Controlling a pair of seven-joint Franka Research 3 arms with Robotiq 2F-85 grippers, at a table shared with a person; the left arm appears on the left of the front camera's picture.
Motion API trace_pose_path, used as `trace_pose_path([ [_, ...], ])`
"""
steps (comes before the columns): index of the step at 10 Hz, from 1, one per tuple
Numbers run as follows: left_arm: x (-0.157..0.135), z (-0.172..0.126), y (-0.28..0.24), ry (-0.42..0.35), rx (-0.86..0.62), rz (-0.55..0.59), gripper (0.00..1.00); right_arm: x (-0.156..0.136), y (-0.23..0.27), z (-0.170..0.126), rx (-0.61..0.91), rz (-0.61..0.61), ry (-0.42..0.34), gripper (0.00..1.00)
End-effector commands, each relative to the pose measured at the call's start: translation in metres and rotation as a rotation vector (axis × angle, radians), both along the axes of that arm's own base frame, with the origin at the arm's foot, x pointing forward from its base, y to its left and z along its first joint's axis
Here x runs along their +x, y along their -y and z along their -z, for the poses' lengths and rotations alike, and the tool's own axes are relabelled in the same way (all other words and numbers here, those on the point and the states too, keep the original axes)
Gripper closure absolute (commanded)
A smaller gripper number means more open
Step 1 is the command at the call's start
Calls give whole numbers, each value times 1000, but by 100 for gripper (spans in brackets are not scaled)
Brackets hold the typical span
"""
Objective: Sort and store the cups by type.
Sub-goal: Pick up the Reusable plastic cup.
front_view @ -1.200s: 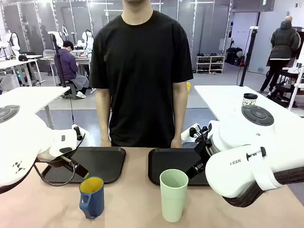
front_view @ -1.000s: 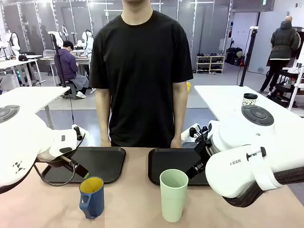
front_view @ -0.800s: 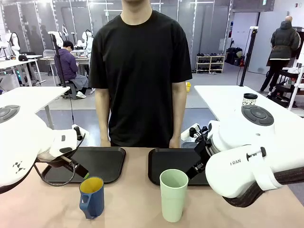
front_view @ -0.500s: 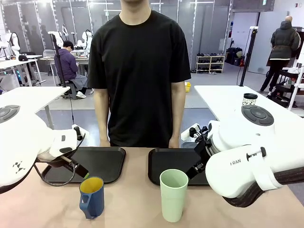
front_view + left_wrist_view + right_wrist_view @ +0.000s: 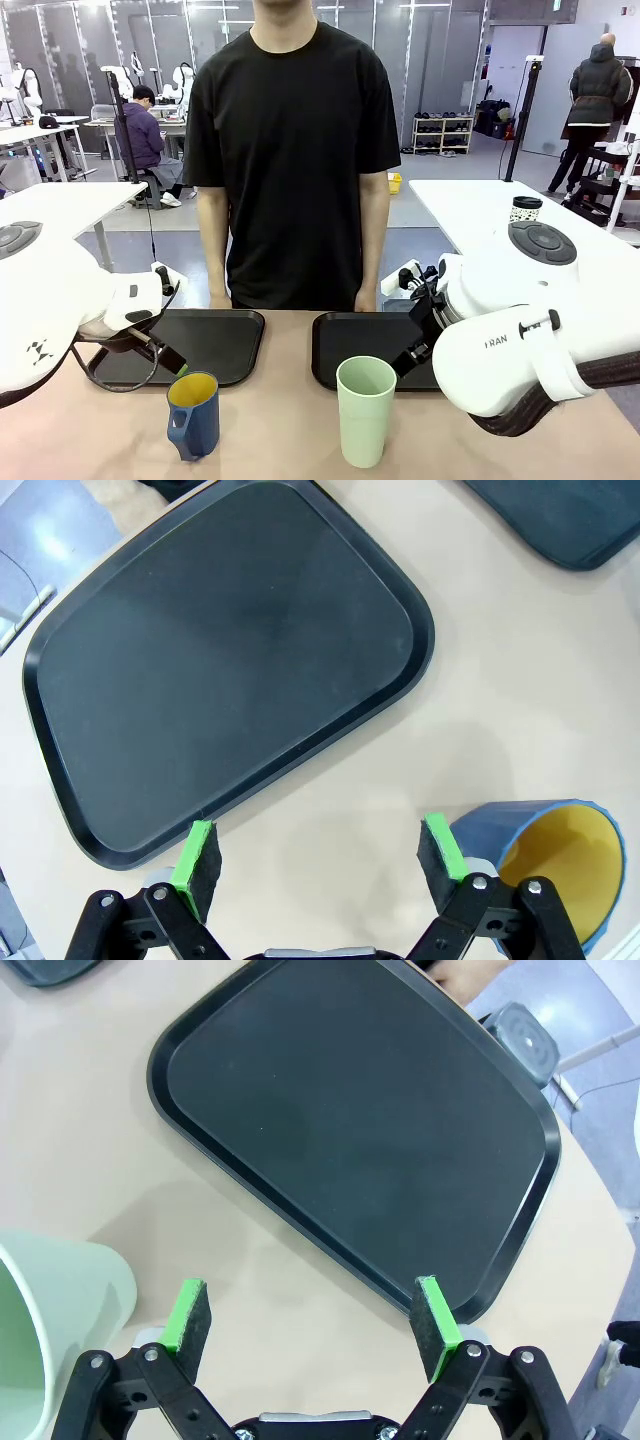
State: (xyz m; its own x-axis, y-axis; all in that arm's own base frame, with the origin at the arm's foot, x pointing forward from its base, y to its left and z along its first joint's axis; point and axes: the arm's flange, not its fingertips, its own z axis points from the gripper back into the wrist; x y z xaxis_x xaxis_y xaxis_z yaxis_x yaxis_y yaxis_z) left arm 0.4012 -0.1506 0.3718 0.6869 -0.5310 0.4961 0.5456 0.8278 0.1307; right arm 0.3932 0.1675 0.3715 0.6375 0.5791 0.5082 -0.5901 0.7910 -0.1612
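Sorting has not begun, by the look of it: the dark blue mug (image 5: 193,415) and the pale green tumbler (image 5: 365,410) both stand upright on the counter (image 5: 290,440), on the robot's side of it. Each is just in front of a black tray, the mug before the left tray (image 5: 215,340) and the tumbler before the right tray (image 5: 350,345), and both trays lie bare. The person (image 5: 295,150) stands at the far edge, arms hanging down, taking no part. The left fingers (image 5: 200,860) are spread wide and hold nothing. In the left wrist view the mug shows just outside one pad rather than between the two, with its yellow inside facing up. The right fingers (image 5: 188,1322) are likewise spread and empty, with the tumbler's rim at the corner of the right wrist view, off to one side of them. Both arms are still, the approach to the first pick not yet begun. The next move probably calls for an arm to shift sideways until its cup sits between the pads, then descend and close. The mug's handle, on its near left side, should stay out of the pinch.
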Motion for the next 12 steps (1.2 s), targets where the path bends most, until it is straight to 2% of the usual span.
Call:
trace_pose_path([
  [1,0,0,0,0,0,-1,0,0,0,0,2,2,-1,0],
  [9,-1,-4,1,8,-9,13,0,0,0,0,0,0,0,0],
  [10,-2,-15,2,33,-9,24,0,-3,-2,-13,18,21,-9,0],
  [12,-8,-46,7,78,-15,24,0,-12,-6,-58,-20,50,59,0],
])
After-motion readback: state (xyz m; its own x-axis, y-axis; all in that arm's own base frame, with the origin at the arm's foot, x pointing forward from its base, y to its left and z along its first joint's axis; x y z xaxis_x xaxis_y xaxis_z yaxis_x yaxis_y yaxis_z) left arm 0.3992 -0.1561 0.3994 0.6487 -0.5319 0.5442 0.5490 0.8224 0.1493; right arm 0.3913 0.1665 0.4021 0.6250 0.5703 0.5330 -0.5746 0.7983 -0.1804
